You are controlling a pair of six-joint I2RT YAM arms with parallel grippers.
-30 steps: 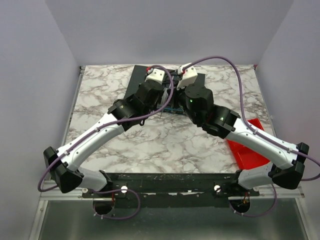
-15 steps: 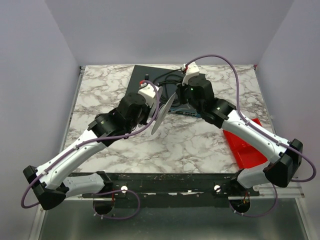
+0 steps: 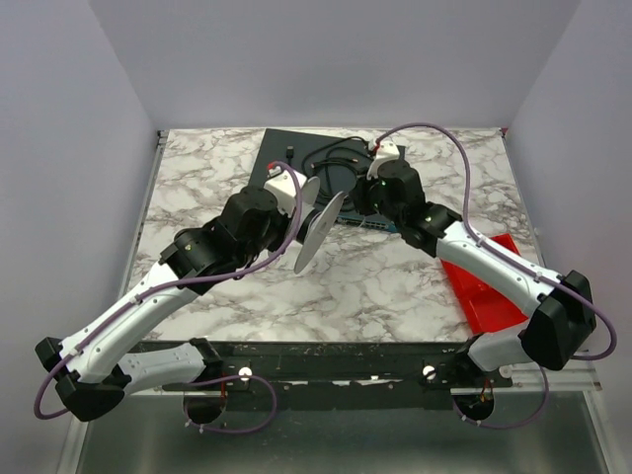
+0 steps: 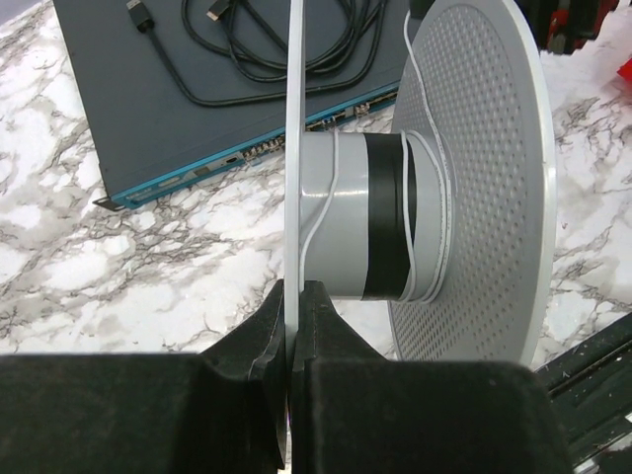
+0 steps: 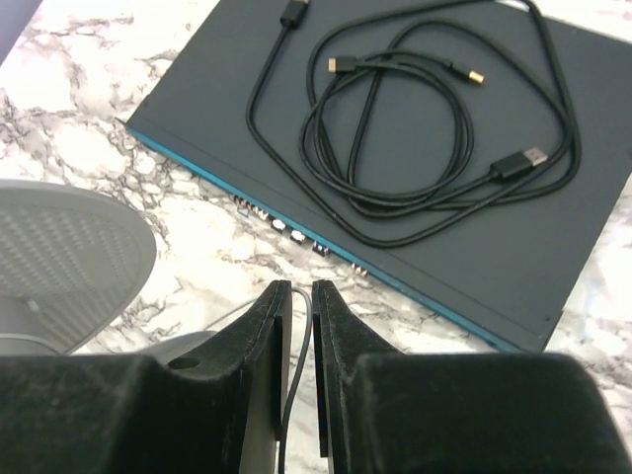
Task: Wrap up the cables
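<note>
A red tray (image 3: 491,296) sits at the right edge of the marble worktop (image 3: 375,286), toward the near corner. The right arm crosses over part of it, so what it holds cannot be told. A flat dark box (image 5: 553,247) with a teal front lies against the middle of the far edge, and a black cable (image 5: 518,161) is coiled loosely on its top.

The left gripper (image 4: 293,301) is clenched on the rim of one disc of the spool (image 4: 474,178). Its two fingers press that thin disc edge from either side. The spool is held off the worktop on its side, over the middle and just on the near side of the box. The thin white wire (image 4: 447,212) lies in a few slack turns round the spool's grey-and-black core, between the two discs. One strand rises past the perforated far disc toward the other arm.

The right gripper (image 5: 301,296) hovers just right of the spool, over the box's near edge. Its fingers are drawn in to a narrow slit, and the wire runs through that slit. They do not pinch it but only guide it.
</note>
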